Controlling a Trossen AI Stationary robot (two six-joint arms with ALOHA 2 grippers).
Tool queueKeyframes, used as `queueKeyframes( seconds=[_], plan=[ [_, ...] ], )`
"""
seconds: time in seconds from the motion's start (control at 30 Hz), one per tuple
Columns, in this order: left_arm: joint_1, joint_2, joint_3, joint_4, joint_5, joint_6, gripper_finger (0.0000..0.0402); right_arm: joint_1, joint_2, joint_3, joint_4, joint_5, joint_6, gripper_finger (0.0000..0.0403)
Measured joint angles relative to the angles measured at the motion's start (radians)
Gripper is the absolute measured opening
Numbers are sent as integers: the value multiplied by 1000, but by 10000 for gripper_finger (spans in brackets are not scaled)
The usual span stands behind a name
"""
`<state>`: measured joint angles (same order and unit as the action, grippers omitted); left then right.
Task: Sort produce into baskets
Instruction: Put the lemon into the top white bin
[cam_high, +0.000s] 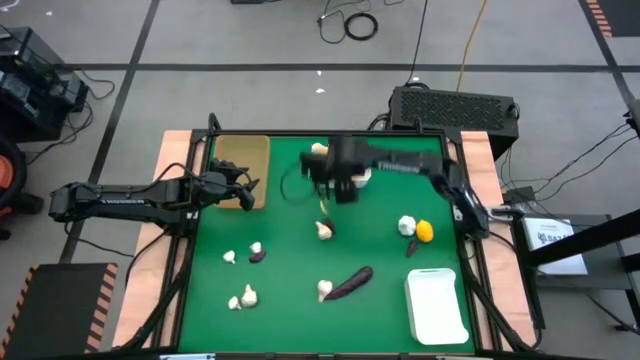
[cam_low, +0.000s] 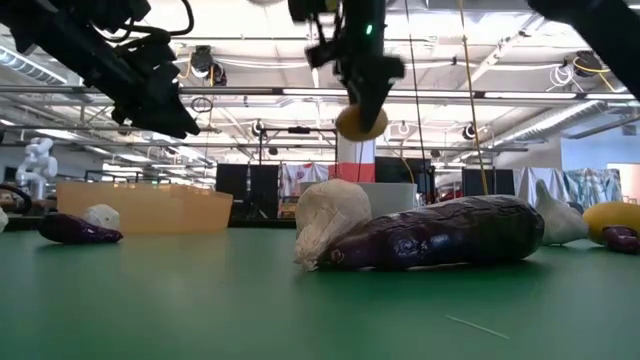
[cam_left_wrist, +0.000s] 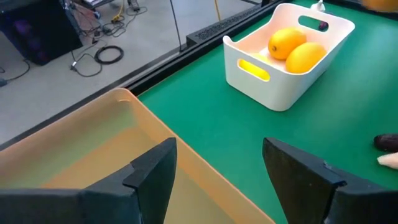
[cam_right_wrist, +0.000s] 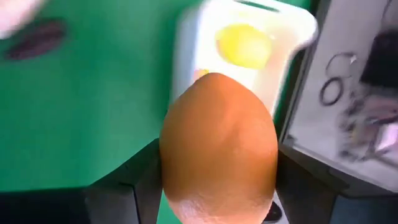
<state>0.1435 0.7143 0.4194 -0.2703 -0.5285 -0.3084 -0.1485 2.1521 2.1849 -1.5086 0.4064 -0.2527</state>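
Currently right hand grips an orange fruit between its fingers, lifted off the green counter, white bin with a yellow fruit just beyond. Left hand is open over the tan tray.
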Motion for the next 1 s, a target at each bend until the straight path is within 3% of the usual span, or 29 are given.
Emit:
queueKeyframes(
  seconds=[0.17,0.27,0.5,1.0],
  plan=[
    [0,0,0,0,1,0,246,-174,5,0,123,-223,38,240],
    [0,0,0,0,1,1,246,-238,9,0,171,-286,75,240],
    [0,0,0,0,2,4,246,-303,10,-1,256,-308,136,243],
    [0,0,0,1,2,2,246,-302,10,-1,302,-304,141,292]
  ],
)
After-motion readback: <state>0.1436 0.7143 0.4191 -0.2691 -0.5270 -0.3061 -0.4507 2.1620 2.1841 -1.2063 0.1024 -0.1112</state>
